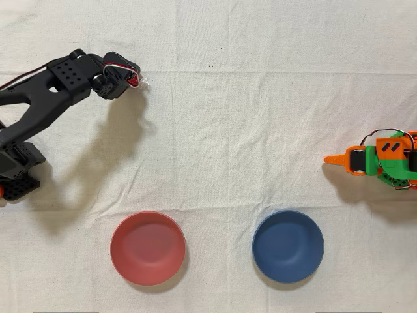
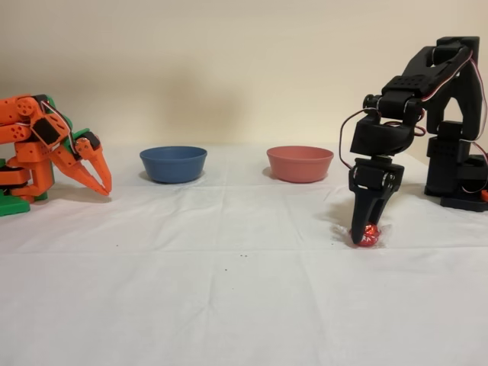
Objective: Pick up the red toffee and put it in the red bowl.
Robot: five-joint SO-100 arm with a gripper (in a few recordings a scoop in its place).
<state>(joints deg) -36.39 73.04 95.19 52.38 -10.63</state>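
My claw points straight down, pinched around the red toffee, shiny foil resting on the worktop. In the overhead view, the red bowl lies at six o'clock, unobstructed, blue bowl beside it.

From the fixed view you have the black arm's gripper at the right, pointing down onto the cloth, with the toffee lying on the cloth right at its tips, in front of the two bowls and nearer the camera than either. Behind and to the left of the toffee sits one bowl, the other bowl lies further left beside it with a gap between them, and the idle arm stands at the far left edge. In the overhead view you find the gripper at the upper left, the first bowl below it near the bottom edge, the second bowl to its right, and the idle arm at the right edge, well apart from everything else.
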